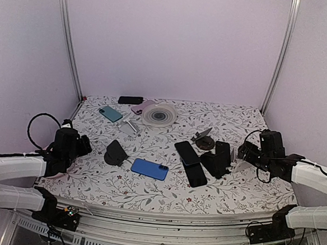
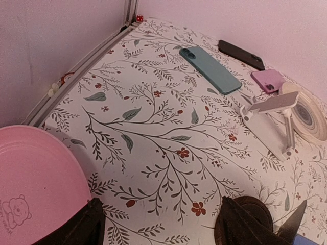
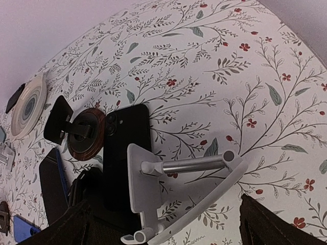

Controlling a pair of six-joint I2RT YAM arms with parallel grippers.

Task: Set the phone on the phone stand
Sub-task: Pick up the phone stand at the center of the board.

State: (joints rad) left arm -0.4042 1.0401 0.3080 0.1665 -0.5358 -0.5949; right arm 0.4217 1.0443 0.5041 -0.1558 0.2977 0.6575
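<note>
A white folding phone stand (image 3: pixel 173 199) stands on the floral tablecloth between the fingers of my open right gripper (image 3: pixel 168 232), which holds nothing. Just left of the stand is a black phone (image 3: pixel 127 148), its lower end over a dark stand. From above, my right gripper (image 1: pixel 241 155) sits right of that black phone (image 1: pixel 223 152). At the left, my left gripper (image 1: pixel 88 145) is open over bare cloth, and the left wrist view shows nothing in my left gripper (image 2: pixel 163 229). A blue phone (image 1: pixel 149 169) lies flat near the middle.
A round wooden stand (image 3: pixel 84 133) and two more black phones (image 1: pixel 190 162) are mid-table. A black stand (image 1: pixel 115 153) sits right of the left gripper. At the back are a teal phone (image 2: pixel 209 69), a pink phone (image 2: pixel 268 80), another white stand (image 2: pixel 271 117) and a white disc (image 1: pixel 159 114). A pink plate (image 2: pixel 36 178) lies at the left.
</note>
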